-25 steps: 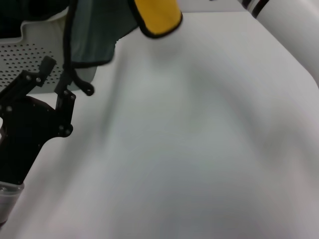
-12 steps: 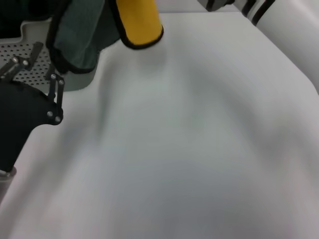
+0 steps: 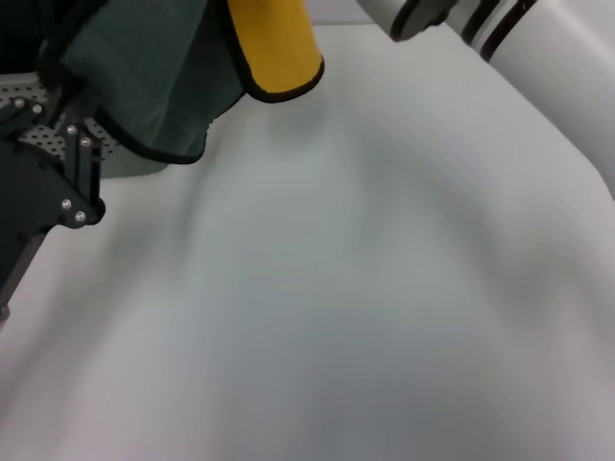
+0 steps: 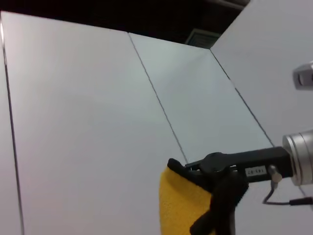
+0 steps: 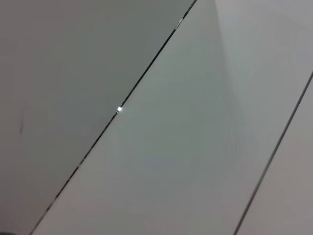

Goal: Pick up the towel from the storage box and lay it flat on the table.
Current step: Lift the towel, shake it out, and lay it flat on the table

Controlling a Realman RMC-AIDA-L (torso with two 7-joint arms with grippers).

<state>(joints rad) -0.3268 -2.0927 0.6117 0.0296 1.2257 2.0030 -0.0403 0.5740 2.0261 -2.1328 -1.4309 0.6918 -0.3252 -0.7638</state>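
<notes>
Towel: dark green-grey side, bright yellow other side, black edging. Box: pale grey-green w/ small dot holes. Table: plain white. L gripper: black, silver screws. R arm: white w/ black bands.

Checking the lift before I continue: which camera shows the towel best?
Head view: the towel hangs with green-grey and yellow sides showing above the table. Left wrist view shows only a yellow corner held by the right gripper. Right wrist view shows none.
</notes>
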